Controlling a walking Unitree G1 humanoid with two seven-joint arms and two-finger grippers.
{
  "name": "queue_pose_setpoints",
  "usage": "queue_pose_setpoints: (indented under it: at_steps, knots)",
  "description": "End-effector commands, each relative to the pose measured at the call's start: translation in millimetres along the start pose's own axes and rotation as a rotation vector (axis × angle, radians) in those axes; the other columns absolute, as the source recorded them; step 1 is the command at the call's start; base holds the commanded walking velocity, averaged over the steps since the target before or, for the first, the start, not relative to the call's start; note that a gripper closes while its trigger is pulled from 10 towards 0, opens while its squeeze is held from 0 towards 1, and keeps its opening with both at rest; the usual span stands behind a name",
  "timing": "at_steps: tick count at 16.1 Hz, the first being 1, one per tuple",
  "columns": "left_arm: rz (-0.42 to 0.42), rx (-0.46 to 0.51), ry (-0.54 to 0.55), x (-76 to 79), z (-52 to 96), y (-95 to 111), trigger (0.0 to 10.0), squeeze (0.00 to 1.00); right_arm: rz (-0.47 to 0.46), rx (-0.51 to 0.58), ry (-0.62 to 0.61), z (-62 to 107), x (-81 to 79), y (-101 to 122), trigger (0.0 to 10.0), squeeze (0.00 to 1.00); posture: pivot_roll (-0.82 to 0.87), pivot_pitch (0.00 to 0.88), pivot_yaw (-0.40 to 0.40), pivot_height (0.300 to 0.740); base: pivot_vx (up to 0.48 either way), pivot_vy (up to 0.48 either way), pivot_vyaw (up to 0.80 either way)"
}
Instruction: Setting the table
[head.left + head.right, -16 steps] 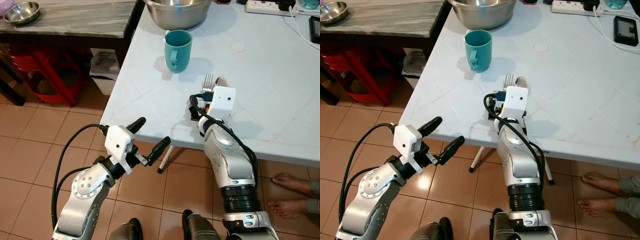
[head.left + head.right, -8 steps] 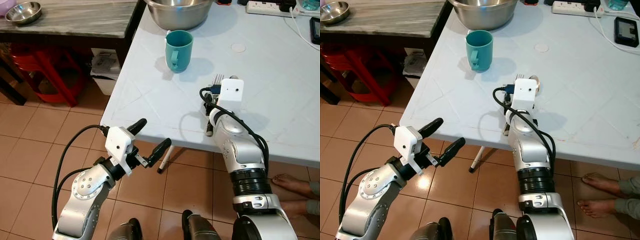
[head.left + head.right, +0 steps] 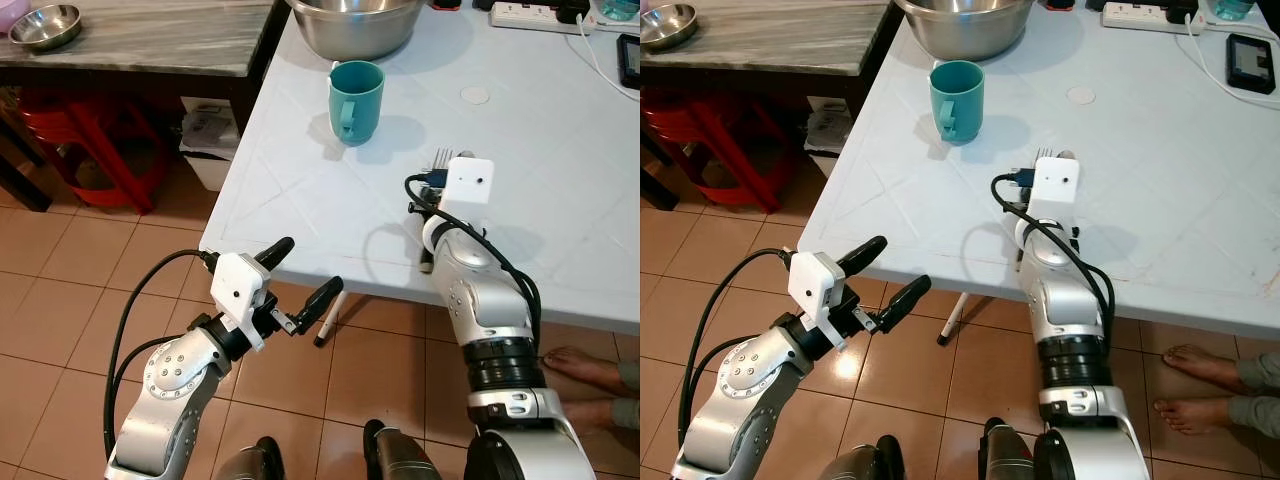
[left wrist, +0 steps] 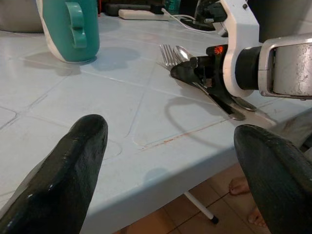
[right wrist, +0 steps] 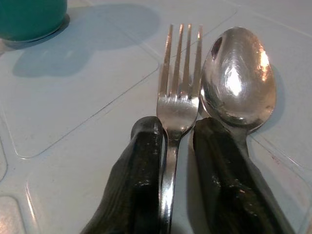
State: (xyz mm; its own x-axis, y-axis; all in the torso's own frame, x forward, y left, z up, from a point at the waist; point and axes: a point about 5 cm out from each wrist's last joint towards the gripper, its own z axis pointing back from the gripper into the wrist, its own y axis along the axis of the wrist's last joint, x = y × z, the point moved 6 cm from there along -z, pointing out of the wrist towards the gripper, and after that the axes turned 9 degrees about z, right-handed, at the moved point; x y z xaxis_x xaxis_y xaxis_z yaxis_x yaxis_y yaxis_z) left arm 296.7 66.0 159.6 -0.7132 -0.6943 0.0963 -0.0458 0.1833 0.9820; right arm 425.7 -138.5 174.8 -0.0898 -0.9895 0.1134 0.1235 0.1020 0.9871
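While the fork (image 5: 176, 102) lies flat on the white counter (image 3: 560, 170) right beside the spoon (image 5: 238, 78), the right end effector (image 5: 176, 146) straddles its neck. Teal mug (image 3: 356, 100) stands nearby; left end effector (image 3: 297, 275) hangs spread wide off the counter's edge.

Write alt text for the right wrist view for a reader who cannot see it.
The right gripper's two black fingers stand on either side of the neck of a silver fork lying on the pale table, a spoon close beside it. A teal mug's base sits beyond.
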Motion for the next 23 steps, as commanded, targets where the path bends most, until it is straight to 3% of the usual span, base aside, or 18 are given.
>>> queue_pose_setpoints:
  at_steps: [1,4,5,7,8,11,13,16,17,23]
  knots:
    - [-0.011,-0.004,-0.016,3.9,0.6,2,10.0,0.0,-0.022,-0.128,0.027,5.5,-7.9,-39,0.0,0.0,-0.15,0.27,0.042,0.74,0.0,0.0,0.0]
    - [-0.03,0.003,-0.009,-0.2,-0.6,5,10.0,0.0,-0.045,-0.034,0.037,8.5,-4.8,-24,0.0,0.0,-0.14,0.262,0.053,0.74,0.0,0.0,0.0]
    - [-0.049,0.011,0.054,-15.6,-4.4,8,10.0,0.0,-0.039,0.043,0.034,11.5,1.8,-11,0.0,0.0,-0.14,0.259,0.052,0.74,0.0,0.0,0.0]
    - [-0.072,0.017,0.126,-29.7,-7.3,10,10.0,0.0,-0.04,0.105,0.045,16.2,5.3,-2,0.0,0.0,-0.15,0.254,0.052,0.74,0.0,0.0,0.0]
    - [-0.076,0.02,0.133,-31.2,-7.6,11,10.0,0.0,-0.037,0.114,0.048,17.0,5.7,0,0.0,0.0,-0.15,0.254,0.052,0.74,0.0,0.0,0.0]
    - [-0.118,0.046,0.299,-60.9,-6.8,19,10.0,0.0,-0.01,0.206,0.049,29.6,13.5,8,0.0,0.0,-0.14,0.239,0.05,0.74,0.0,0.0,0.0]
    - [-0.102,0.075,0.416,-80.2,-2.7,25,10.0,0.0,0.002,0.254,0.041,37.6,19.2,13,0.0,0.0,-0.14,0.23,0.054,0.74,0.0,0.0,0.0]
    - [-0.089,0.087,0.476,-90.5,0.2,26,10.0,0.0,0.003,0.281,0.022,44.3,25.6,16,0.0,0.0,-0.13,0.217,0.056,0.74,0.0,0.0,0.0]
    - [-0.091,0.086,0.476,-91.1,0.0,26,10.0,0.0,0.02,0.282,0.005,44.9,28.6,17,10.0,0.0,-0.13,0.211,0.059,0.74,0.0,0.0,0.0]
    - [-0.071,0.105,0.514,-101.6,0.6,30,10.0,0.0,0.043,0.316,0.004,52.0,31.1,22,10.0,0.0,-0.13,0.205,0.066,0.74,0.0,0.156,0.0]
